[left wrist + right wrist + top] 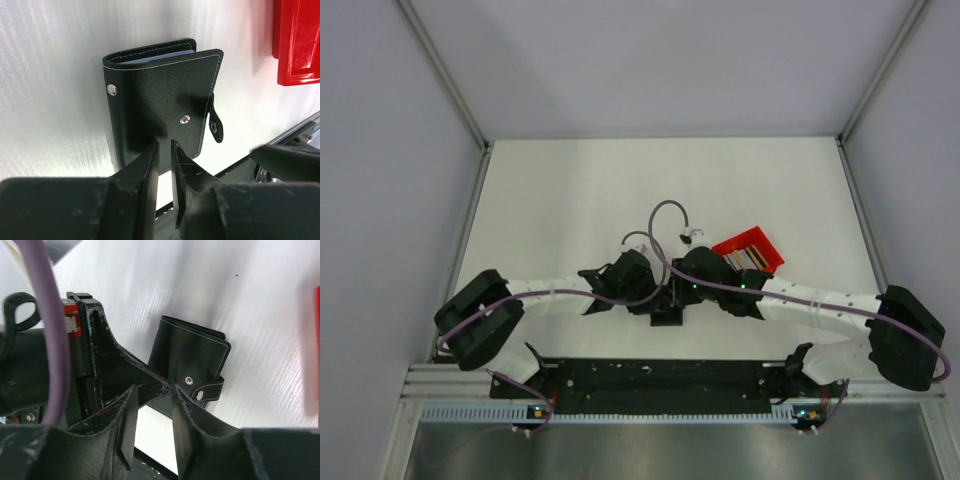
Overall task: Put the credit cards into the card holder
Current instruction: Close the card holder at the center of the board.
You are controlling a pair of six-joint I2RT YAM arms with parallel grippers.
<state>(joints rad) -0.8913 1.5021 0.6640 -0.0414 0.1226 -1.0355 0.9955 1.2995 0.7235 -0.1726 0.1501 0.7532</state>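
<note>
Both arms meet over the middle of the table [570,190], wrists almost nose to nose, so the biggest hazard is a knock between them. The right gripper [153,388] stands with its jaws apart and nothing between them, directly beside the left gripper [164,149]; a sideways reach by either could strike the other's fingers or snag the purple cable [54,340] draped past the wrists.

Next, the red tray [744,242] sits just beside the right wrist, and a careless swing toward it could shove it. The credit cards [753,259] lying in it look like a tight overlapping stack, so a pinch may lift two at once or scrape along the tray wall.

The card holder [160,100] lies on the table under the two grippers, near the tray. It is folded over, with only a sliver of pale inner face showing at its far edge; a card pushed at it like this would meet the cover rather than a pocket, and would likely skid the holder across the smooth surface.

The left jaws stand a narrow slit apart with their tips at the holder's near edge; from these angles I cannot tell whether they pinch the cover or merely press on it, and either way so small a purchase could let the holder pivot.

Smallest, the strap tab [215,122] hangs unfastened and could catch a passing fingertip.
</note>
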